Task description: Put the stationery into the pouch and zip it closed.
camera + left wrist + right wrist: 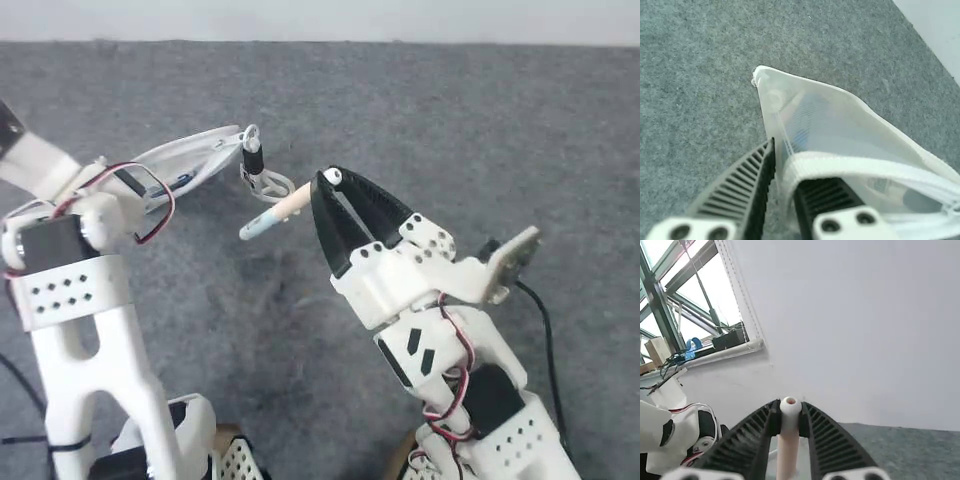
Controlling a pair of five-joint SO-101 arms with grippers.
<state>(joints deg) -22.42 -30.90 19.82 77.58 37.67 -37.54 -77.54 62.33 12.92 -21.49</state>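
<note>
Left gripper (783,165) is clamped on the pouch (840,130) edge, pouch toward the worktop's (480,130) rear-left. Right gripper (325,186) pinches a pen (275,213) over mid-worktop, its tip near the pouch mouth.

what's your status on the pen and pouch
Left gripper shut on pouch edge. Right gripper shut on pen, pen outside pouch. Zip pull hangs close beside pen.
</note>
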